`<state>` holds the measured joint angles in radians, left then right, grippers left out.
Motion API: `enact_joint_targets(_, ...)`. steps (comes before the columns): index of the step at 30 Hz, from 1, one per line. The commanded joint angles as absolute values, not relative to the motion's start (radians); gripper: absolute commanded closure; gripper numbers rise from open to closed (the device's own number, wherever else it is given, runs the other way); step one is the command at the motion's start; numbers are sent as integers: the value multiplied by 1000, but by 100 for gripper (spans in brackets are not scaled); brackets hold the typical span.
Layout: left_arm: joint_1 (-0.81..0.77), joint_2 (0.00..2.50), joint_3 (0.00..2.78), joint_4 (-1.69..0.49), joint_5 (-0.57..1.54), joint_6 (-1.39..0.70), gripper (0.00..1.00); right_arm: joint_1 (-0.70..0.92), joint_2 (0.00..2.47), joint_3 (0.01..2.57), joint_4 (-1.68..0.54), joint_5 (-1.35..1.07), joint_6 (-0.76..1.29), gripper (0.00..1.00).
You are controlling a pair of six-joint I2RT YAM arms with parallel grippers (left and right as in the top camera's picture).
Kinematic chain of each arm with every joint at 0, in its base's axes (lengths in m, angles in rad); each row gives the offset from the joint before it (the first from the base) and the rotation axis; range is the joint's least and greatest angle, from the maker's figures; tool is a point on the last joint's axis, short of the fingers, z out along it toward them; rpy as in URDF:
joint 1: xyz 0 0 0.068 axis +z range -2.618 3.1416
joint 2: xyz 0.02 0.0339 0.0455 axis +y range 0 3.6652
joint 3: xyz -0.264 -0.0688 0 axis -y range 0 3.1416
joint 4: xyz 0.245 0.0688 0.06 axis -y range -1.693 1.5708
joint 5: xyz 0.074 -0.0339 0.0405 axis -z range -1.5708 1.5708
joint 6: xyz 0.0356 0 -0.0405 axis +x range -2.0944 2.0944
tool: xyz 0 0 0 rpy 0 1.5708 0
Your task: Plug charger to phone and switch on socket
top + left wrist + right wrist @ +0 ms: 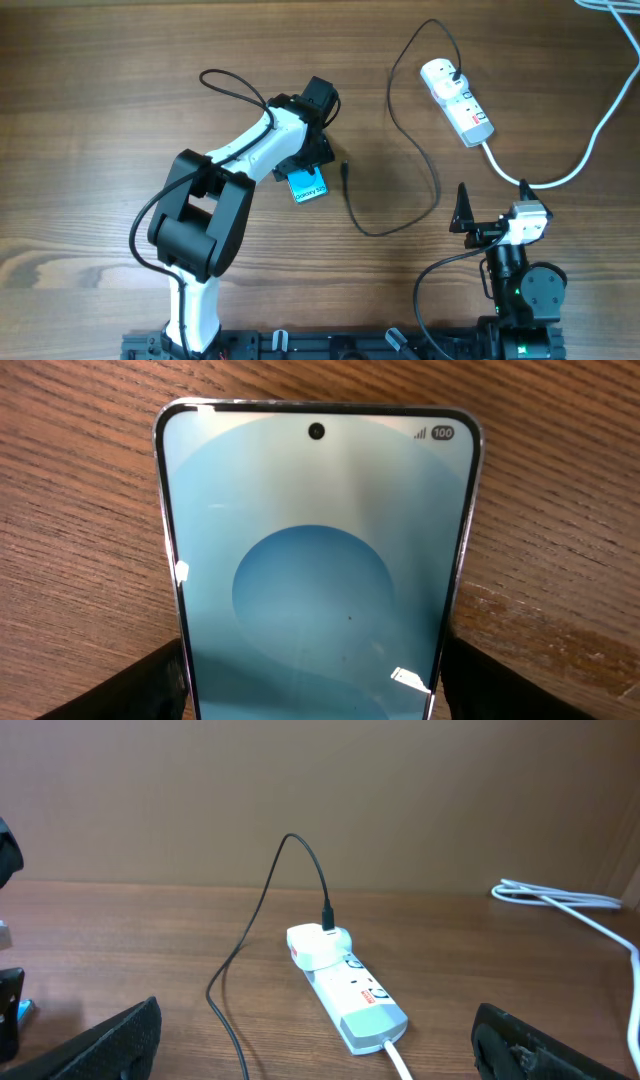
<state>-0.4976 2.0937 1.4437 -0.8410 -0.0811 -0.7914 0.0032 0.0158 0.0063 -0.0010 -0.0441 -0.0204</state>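
Phone (308, 186) sits near the middle of the wooden table (100, 80), its screen lit teal-blue, right under the tip of the left gripper (312, 165). From the left wrist camera the screen fills the view. The black fingers (140, 685) stand one on each side of its lower half, hard against the edges. I cannot tell whether they press on it or stand free of it.

The charger (436, 185) is a thin black cable. One end goes into a white adapter (318, 946) seated in the end of the socket (457, 100) farthest from the robot. From there the cable loops out, curves down across the table and comes back up. Its plug tip (343, 169) lies just beside the phone, apart from it and not plugged in.

The socket lies slanted toward the far right of the table, with small red switches on top. Its thick white lead (575, 170) runs off toward the right edge.

The right gripper (463, 208) hovers near the front right of the table, well apart from the socket and pointed toward it. Its fingers (120, 1040) are spread wide with nothing between them.
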Motion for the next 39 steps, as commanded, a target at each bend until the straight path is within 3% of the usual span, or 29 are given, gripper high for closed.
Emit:
enact_joint_targets(1,-496,2121,1406,-857,-90,-794,11,-1,11,5,1,-42,-7,0)
enact_joint_targets(6,-496,2121,1406,-867,-57,-794,9,-1,11,5,1,-42,-8,0)
enact_joint_targets(14,-495,2121,1406,-874,-57,-794,33,-1,11,5,1,-42,-7,0)
enact_joint_targets(39,-443,1961,1408,-894,85,-793,32,-1,11,5,1,-42,-7,0)
